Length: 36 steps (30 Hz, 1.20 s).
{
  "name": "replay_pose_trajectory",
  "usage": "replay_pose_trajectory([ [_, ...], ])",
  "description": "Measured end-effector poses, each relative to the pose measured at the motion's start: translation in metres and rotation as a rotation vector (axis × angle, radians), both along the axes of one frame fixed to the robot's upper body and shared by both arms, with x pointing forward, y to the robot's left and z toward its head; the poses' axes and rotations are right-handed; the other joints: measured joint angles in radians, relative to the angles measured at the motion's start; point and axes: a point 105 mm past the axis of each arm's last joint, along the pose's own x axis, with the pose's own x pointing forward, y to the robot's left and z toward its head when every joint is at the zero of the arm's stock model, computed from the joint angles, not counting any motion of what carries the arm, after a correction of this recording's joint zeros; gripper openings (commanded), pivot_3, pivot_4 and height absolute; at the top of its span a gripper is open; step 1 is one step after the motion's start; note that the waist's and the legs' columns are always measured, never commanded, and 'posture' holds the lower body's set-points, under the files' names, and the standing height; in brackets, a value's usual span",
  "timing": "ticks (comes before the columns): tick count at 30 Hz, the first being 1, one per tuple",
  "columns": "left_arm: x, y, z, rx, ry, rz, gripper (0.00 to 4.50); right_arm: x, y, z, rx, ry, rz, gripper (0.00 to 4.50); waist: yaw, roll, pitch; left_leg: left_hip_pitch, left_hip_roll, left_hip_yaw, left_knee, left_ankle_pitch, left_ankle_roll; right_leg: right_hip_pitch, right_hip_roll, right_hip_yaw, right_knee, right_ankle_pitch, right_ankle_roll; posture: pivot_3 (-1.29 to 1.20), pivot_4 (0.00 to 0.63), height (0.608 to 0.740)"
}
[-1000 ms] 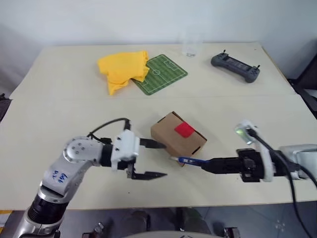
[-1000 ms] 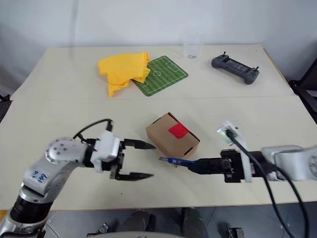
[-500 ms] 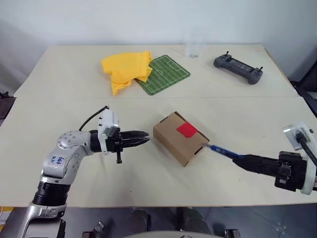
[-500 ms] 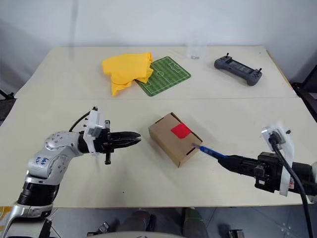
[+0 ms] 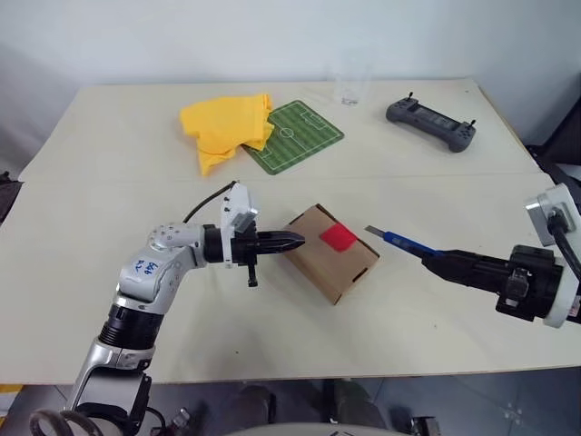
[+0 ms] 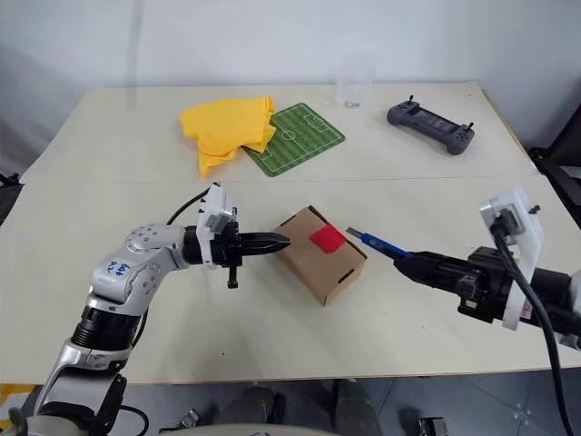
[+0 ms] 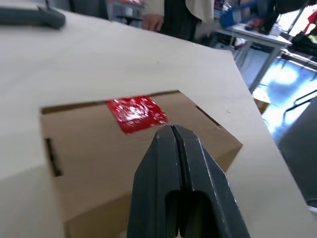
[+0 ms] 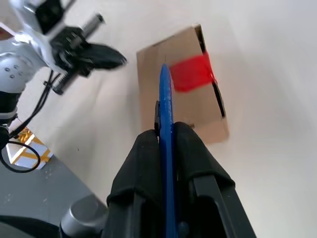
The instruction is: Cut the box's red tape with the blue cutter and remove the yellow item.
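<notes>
Red tape (image 5: 339,236) is uncut on the closed box (image 5: 329,254) at table centre. Right gripper (image 6: 406,258) clamps the blue cutter (image 6: 372,241); left gripper (image 5: 296,241), closed and empty, hovers by the box. Cutting and removal remain.

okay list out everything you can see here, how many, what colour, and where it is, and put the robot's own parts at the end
table: one, cream, under everything
box: one, brown cardboard, middle of the table
red tape: one patch, red, on the box's top
blue cutter: one, blue, held above the table to the right of the box
cloth: one, yellow, far left of the table
mat: one, green with white pitch lines, beside the cloth
glass: one, clear, far edge
controller: one, dark grey, far right
left gripper: one, black, shut, tips at the box's left edge
right gripper: one, black, shut on the blue cutter
</notes>
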Motion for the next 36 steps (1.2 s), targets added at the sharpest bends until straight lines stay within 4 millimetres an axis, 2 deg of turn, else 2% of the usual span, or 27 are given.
replay_pose_trajectory([
  [6,0.012,-0.008,0.003,0.038,0.004,0.079,0.0,0.024,0.013,0.013,-0.082,-0.057,-0.014,0.1,-0.004,0.0,0.0,0.0,-0.001,0.0,0.001,0.0,0.0,-0.001,-0.001,0.0,0.0,0.0,0.0,0.0,0.15,0.74],
  [9,0.022,-0.01,0.004,0.061,0.0,0.139,0.0,0.03,0.016,0.01,-0.205,-0.023,0.0,0.1,-0.004,0.0,0.0,-0.001,0.0,-0.001,-0.001,0.0,-0.001,-0.001,-0.001,0.0,-0.002,-0.001,-0.001,0.0,0.15,0.74],
  [12,0.027,-0.009,-0.002,0.079,0.033,0.18,0.0,0.034,0.027,0.008,-0.23,-0.014,0.04,0.1,-0.003,0.0,0.0,-0.003,0.001,-0.002,-0.001,0.0,-0.001,-0.001,-0.001,0.0,-0.005,-0.001,-0.001,0.0,0.15,0.74],
  [17,0.026,-0.015,-0.009,0.115,0.037,0.18,0.0,0.048,0.035,-0.008,-0.251,0.062,0.041,0.1,-0.003,0.0,0.0,-0.004,0.0,-0.002,-0.001,0.0,-0.001,-0.003,-0.002,0.0,-0.005,-0.001,-0.001,0.0,0.15,0.74],
  [23,0.016,-0.028,-0.012,0.146,0.02,0.147,0.0,0.064,0.042,-0.003,-0.3,0.059,0.023,0.1,0.0,0.0,0.0,-0.005,0.0,-0.003,0.0,0.0,-0.001,-0.003,-0.002,0.0,-0.004,-0.001,-0.001,0.0,0.15,0.74],
  [31,0.017,-0.029,-0.012,0.157,0.004,0.163,0.0,0.075,0.046,-0.001,-0.315,0.071,0.005,0.1,0.0,0.0,0.0,-0.004,0.0,-0.002,0.0,0.0,-0.001,-0.003,-0.002,0.0,-0.003,-0.001,-0.001,0.0,0.15,0.74],
  [36,0.017,-0.031,-0.013,0.156,-0.007,0.159,0.0,0.081,0.048,-0.007,-0.309,0.094,-0.006,0.1,-0.001,0.0,0.0,-0.004,0.0,-0.002,0.0,0.0,-0.001,-0.003,-0.002,0.0,-0.002,-0.001,-0.001,0.0,0.15,0.74],
])
